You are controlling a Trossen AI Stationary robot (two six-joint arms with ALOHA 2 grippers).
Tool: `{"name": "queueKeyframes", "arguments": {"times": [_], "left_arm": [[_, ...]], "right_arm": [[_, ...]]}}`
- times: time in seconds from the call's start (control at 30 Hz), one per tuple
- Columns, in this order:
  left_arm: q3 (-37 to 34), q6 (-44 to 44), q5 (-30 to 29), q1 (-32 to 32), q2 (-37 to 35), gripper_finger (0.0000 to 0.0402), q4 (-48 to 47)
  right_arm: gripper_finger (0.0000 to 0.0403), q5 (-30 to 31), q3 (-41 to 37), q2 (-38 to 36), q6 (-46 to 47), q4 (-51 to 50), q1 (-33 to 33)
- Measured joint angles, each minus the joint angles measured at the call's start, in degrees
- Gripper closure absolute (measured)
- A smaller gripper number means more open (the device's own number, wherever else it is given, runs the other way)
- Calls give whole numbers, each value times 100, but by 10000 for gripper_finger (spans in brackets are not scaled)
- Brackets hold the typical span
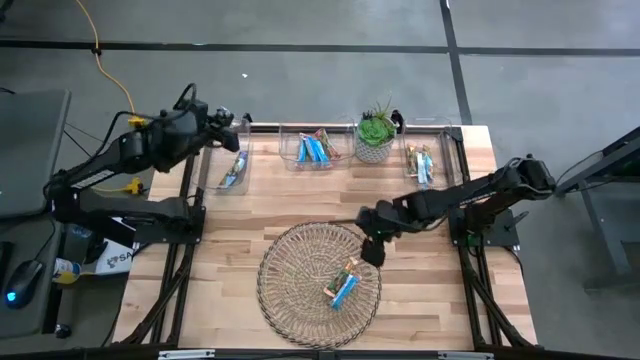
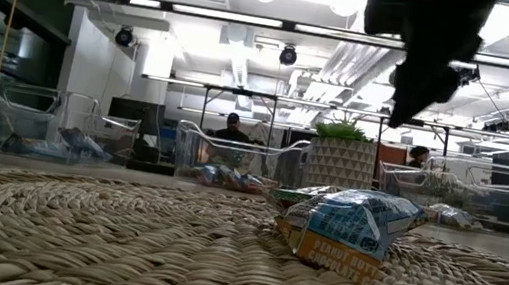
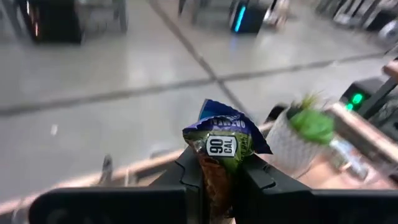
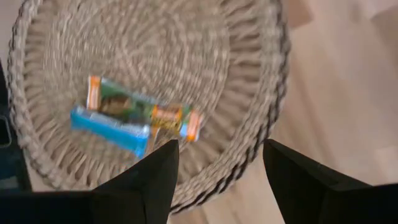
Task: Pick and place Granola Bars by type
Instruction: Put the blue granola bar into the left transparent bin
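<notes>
Two granola bars lie side by side on the round woven basket [image 1: 318, 285]: a blue one [image 4: 109, 130] and a green-and-orange one [image 4: 143, 112], also seen as a pile of bars [image 2: 347, 232] up close in the low view. My right gripper [image 1: 372, 250] hovers open above the basket's far right part, its fingers [image 4: 155, 180] clear of the bars. My left gripper [image 1: 238, 125] is raised over the far left corner, beside the left clear bin [image 1: 232, 170], shut on a granola bar [image 3: 224, 146] with a blue-green wrapper. My left gripper pinches the granola bar between its two fingers [image 3: 189, 168], near one end of the bar. The crimped end marked "90 CAL" [image 3: 225, 127] sticks out past the fingertips. The bar is lifted clear of the table and the bins.
Three clear bins stand along the table's far edge: the left one, a middle bin [image 1: 315, 150] and a right bin [image 1: 425, 160], each with bars inside. A small green potted plant [image 1: 375, 135] stands between the middle and right bins. Bare wood lies between the bins and the basket.
</notes>
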Motion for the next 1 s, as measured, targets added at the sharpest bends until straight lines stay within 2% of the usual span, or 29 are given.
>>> {"name": "queueKeyframes", "arguments": {"times": [0.33, 0.57, 0.63, 0.83, 1.0], "left_arm": [[0, -37, 2539, 2561, 639, 362, -885], [0, -35, 4087, 3754, 1591, 362, -1338], [-2, -30, 4271, 3975, 1881, 362, -1551], [-2, 424, 4285, 4225, 2620, 362, -1842], [-2, 521, 3984, 4208, 3043, 362, -1665]], "right_arm": [[185, 112, -212, 0, 491, 143, 588], [185, 288, -212, 0, 729, 142, 847], [185, 297, -212, 0, 744, 142, 898], [185, 416, -212, 0, 834, 141, 1011], [185, 560, -212, 0, 873, 140, 1060]]}}
